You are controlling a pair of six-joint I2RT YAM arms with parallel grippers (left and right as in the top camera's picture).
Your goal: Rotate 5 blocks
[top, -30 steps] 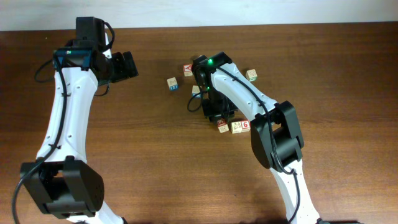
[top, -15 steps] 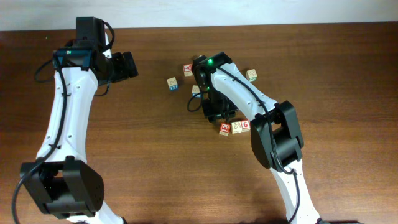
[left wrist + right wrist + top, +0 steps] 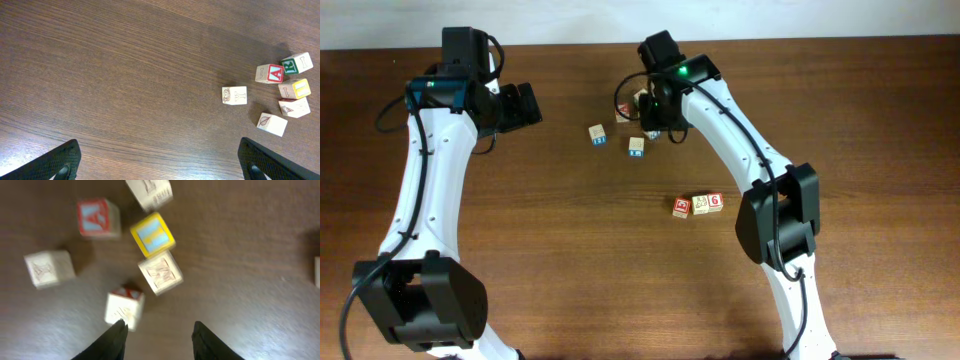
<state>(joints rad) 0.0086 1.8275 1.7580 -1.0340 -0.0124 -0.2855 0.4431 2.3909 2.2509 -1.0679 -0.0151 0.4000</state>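
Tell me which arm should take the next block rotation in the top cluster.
Right. Its jaws hover parted just over that cluster, a white-topped block nearest; the left arm is parked off to the side.

You have six wooden alphabet blocks [image 3: 234, 95] in the left wrist view, one a yellow-faced block [image 3: 294, 89]. Overhead, five show fully, plus a left arm [image 3: 417, 190] and a right arm [image 3: 735, 130].
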